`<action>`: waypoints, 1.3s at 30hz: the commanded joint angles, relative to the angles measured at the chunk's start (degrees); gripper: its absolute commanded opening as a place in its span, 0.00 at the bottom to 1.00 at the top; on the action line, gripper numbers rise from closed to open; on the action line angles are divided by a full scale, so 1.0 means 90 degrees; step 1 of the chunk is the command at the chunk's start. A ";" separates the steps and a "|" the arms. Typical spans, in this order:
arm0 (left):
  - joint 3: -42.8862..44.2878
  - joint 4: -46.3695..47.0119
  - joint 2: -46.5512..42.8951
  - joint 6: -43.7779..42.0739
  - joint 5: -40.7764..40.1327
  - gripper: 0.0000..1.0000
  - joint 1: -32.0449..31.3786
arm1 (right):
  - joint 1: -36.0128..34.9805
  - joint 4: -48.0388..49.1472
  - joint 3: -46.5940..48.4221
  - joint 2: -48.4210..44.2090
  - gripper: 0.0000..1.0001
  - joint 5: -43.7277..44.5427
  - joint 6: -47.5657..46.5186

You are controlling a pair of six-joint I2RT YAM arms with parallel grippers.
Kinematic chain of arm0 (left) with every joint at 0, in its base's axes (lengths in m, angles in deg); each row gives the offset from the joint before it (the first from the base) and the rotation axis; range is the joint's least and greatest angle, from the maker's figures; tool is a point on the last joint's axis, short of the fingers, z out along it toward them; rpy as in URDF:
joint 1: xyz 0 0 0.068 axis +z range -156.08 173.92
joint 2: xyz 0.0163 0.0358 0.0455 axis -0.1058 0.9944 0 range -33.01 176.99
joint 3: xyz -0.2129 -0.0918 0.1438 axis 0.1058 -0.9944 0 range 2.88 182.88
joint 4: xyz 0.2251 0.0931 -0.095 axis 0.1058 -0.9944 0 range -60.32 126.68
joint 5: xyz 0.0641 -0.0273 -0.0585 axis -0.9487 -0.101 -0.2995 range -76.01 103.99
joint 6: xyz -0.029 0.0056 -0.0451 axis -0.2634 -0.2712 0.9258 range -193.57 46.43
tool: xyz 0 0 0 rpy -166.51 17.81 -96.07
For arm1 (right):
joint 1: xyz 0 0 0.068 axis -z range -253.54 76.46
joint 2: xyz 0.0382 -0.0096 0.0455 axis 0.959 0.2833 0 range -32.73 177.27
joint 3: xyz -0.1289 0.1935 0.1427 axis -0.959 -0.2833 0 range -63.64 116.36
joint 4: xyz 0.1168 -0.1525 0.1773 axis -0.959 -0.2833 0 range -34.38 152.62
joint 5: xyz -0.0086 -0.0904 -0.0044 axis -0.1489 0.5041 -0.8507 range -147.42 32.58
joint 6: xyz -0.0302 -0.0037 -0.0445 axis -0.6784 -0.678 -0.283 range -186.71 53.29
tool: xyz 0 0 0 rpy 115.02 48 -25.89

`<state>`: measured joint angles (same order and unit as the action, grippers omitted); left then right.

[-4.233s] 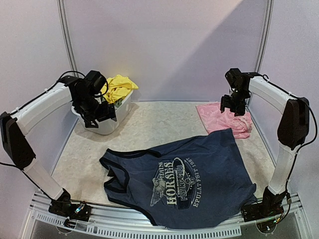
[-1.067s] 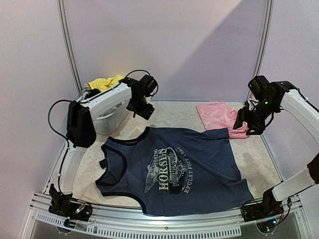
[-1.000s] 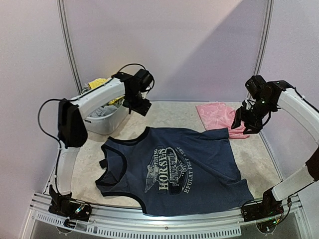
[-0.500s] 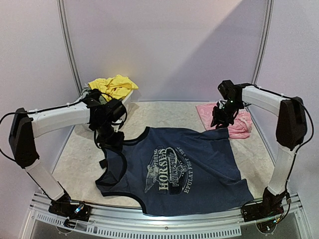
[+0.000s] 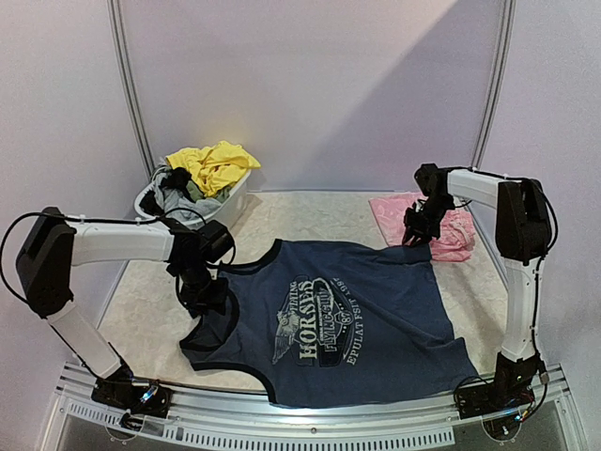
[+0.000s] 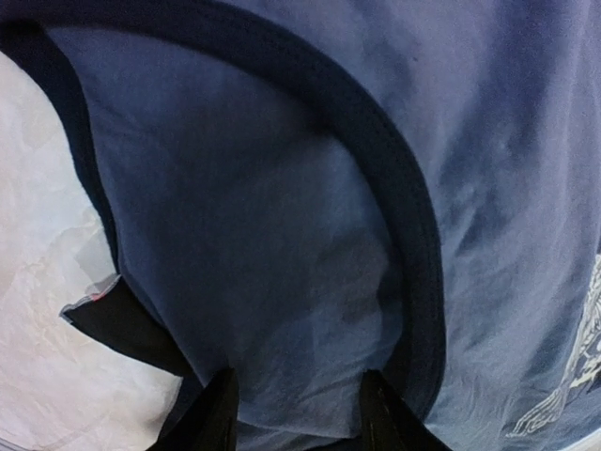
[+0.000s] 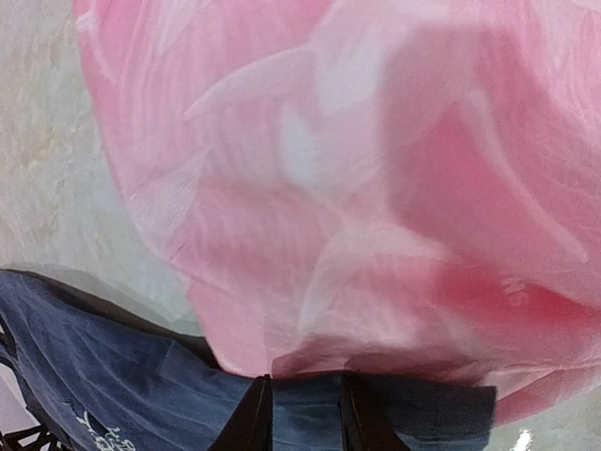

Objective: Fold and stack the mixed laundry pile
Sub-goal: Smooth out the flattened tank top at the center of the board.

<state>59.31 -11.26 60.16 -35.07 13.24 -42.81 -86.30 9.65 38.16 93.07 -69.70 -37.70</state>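
Observation:
The navy tank top with white lettering lies spread flat mid-table. My left gripper is down on its neckline; in the left wrist view the gripper has its fingers apart over flat navy cloth. My right gripper sits on the top's far right corner, touching the pale pink piece. In the right wrist view that gripper stands narrow on the navy hem, just below the pink cloth. Yellow and grey pieces lie in the tub.
The white plastic tub stands at the back left against the wall. Bare marbled table shows behind the top and to its left. A metal rail runs along the near edge.
The left gripper has come down toward the near side onto the neckline. The right gripper has shifted slightly left onto the top's far corner. Both sets of jaws have narrowed on cloth.

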 commanded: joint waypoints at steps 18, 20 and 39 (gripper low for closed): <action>0.0045 0.0116 0.0316 0.0687 0.0011 0.42 -0.0069 | 0.0881 -0.0504 0.2502 0.2199 0.25 -0.0330 -0.0464; 0.0082 0.0086 0.0331 0.0711 -0.0008 0.42 -0.0078 | 0.0940 -0.0653 0.2847 0.2420 0.26 -0.0369 -0.0505; 0.0351 -0.0876 -0.0542 0.0956 -0.0922 0.44 -0.0146 | 0.1029 -0.0686 0.4018 0.2160 0.35 -0.1048 -0.0873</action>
<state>60.25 -13.29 61.06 -28.34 9.54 -43.31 -77.38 2.00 71.56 114.34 -75.42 -46.33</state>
